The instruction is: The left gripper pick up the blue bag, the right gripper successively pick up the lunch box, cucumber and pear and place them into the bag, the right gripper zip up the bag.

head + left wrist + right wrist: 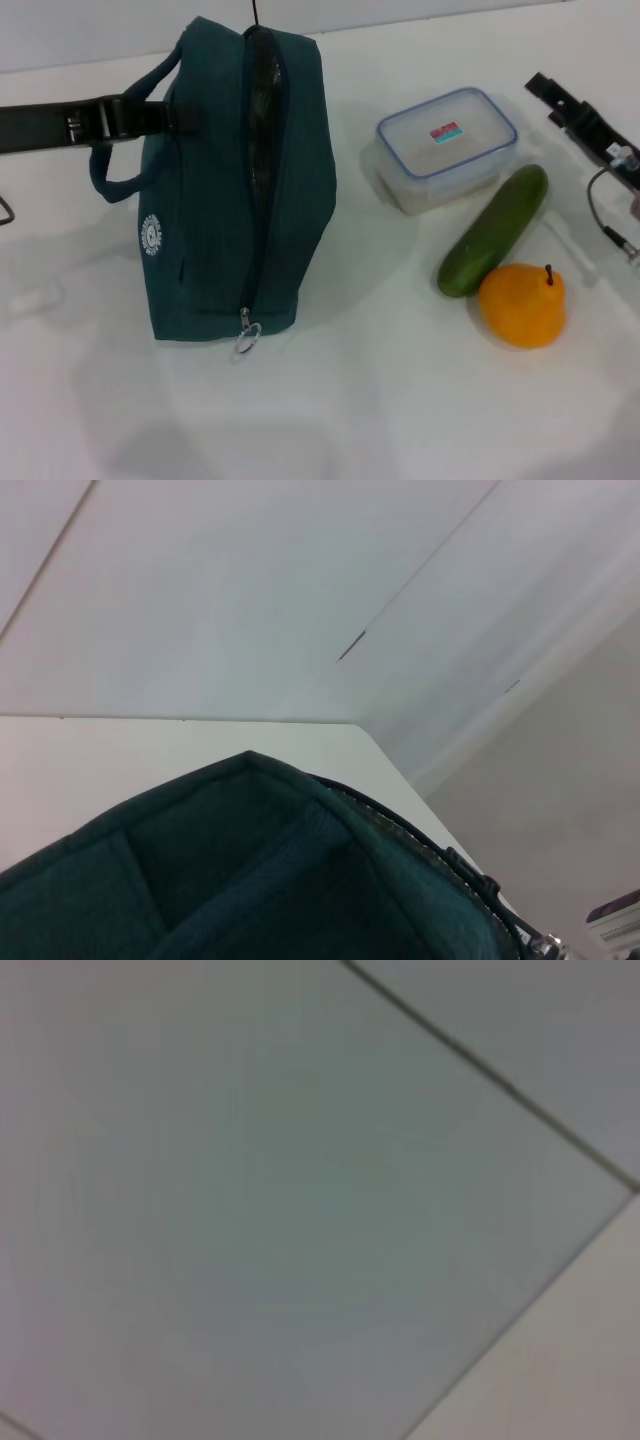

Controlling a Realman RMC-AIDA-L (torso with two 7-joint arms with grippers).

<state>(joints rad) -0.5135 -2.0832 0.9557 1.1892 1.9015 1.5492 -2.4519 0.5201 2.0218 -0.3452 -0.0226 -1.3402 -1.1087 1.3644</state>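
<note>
Behind blue bag (pixel 215 210): left gripper (pixel 135 117) tips hidden

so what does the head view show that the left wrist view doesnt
Only the head view shows the lunch box, cucumber and pear on the white table, the left gripper at the bag's handle, and the right gripper at the far right. Both views show pale wall panels above the table. Both show the blue bag and its zipper.
</note>
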